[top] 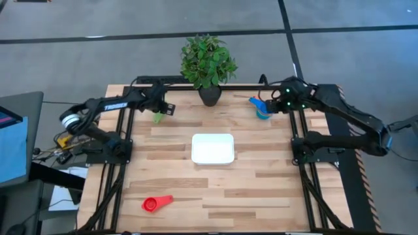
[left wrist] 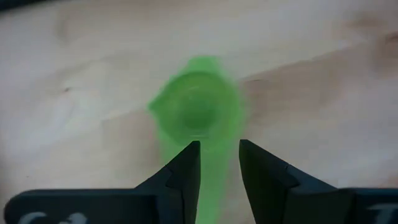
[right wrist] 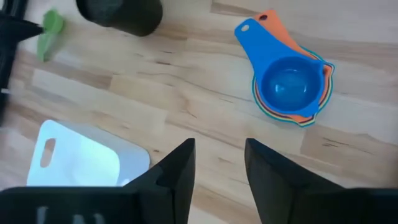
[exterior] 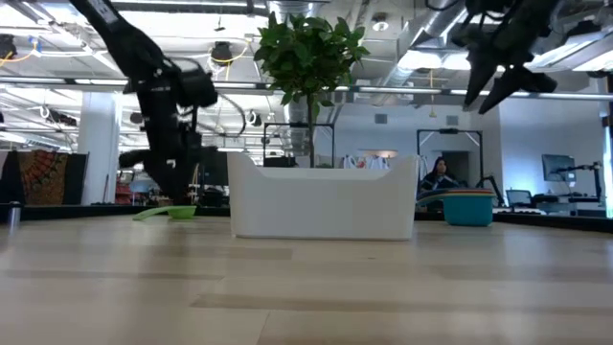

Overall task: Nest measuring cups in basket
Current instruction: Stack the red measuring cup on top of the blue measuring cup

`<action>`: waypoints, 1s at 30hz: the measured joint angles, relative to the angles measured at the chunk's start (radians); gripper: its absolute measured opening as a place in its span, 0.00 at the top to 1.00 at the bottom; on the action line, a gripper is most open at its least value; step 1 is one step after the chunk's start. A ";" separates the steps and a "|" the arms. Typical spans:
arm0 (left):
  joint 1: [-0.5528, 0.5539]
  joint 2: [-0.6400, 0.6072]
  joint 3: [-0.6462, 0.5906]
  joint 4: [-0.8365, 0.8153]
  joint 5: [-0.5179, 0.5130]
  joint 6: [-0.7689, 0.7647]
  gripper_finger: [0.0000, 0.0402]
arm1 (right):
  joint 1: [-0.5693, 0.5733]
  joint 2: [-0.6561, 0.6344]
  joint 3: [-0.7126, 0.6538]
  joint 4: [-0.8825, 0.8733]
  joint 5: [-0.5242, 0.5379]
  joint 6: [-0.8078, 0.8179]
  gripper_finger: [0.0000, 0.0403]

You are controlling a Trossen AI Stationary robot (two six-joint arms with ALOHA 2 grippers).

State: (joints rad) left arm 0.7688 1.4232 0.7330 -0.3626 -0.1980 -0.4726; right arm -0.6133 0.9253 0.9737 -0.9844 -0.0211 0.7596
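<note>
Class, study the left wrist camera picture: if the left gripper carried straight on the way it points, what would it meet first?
Most likely the green measuring cup: the left gripper points down at it, open fingers straddling its handle. Its height above the cup is unclear.

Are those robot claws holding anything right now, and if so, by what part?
Nothing is held. The left gripper hangs open over the green cup's handle; the right gripper, open, is above the table, apart from the stacked cups.

Two dark jointed arms; white lettering on left arm; green lights on right wrist.
</note>
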 joint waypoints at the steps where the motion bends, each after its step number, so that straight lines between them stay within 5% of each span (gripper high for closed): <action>1: 0.016 0.023 0.000 -0.001 0.000 -0.008 0.75 | 0.011 -0.007 0.000 -0.002 0.010 0.001 0.60; 20: 0.049 0.101 0.096 -0.006 -0.001 -0.006 0.75 | 0.063 -0.014 0.000 -0.043 0.024 0.037 0.67; 30: 0.051 0.100 0.107 -0.064 -0.127 -0.066 0.75 | 0.063 -0.014 0.000 -0.072 0.025 0.028 0.68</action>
State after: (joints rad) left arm 0.8199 1.5234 0.8401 -0.4269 -0.3254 -0.5383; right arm -0.5503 0.9112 0.9737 -1.0560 0.0036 0.7877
